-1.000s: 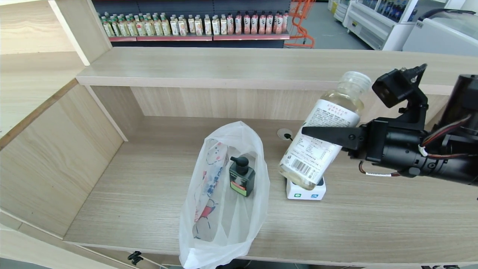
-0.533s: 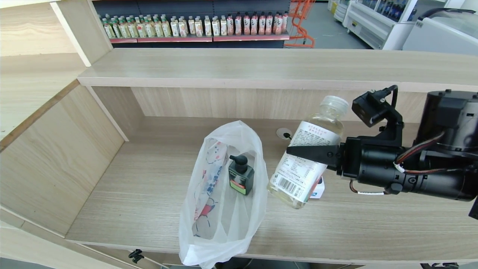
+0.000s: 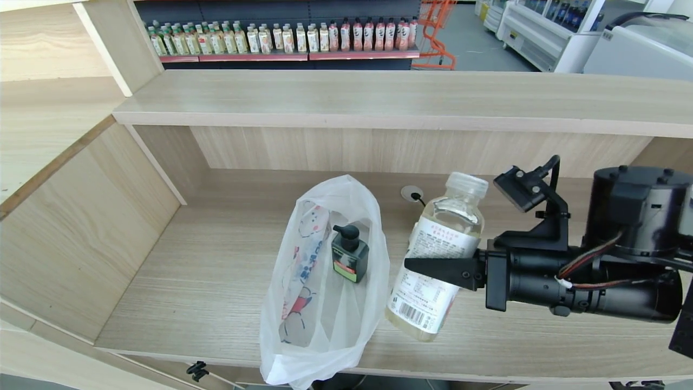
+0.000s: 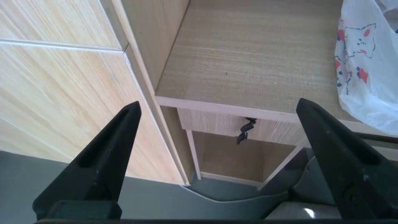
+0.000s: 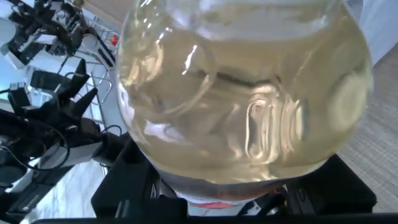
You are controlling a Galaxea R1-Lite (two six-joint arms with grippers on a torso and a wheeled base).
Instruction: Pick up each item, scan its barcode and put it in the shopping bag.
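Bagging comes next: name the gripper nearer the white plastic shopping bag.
Right. Right gripper, gripping a clear bottle, is beside the bag; left gripper is off the counter's front edge.

Bright, even light; faint shadow under the pale wooden upper ledge (image 3: 379, 97), white glints streaking the clear plastic bottle (image 5: 249, 124).

Clear bottle (image 5: 242, 93) of yellowish liquid close up; wood-grain surface (image 5: 380, 144) beside.

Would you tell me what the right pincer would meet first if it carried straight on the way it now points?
Probably the shopping bag: the right pincer, shut on the bottle, points at its side wall, though depth is unclear.
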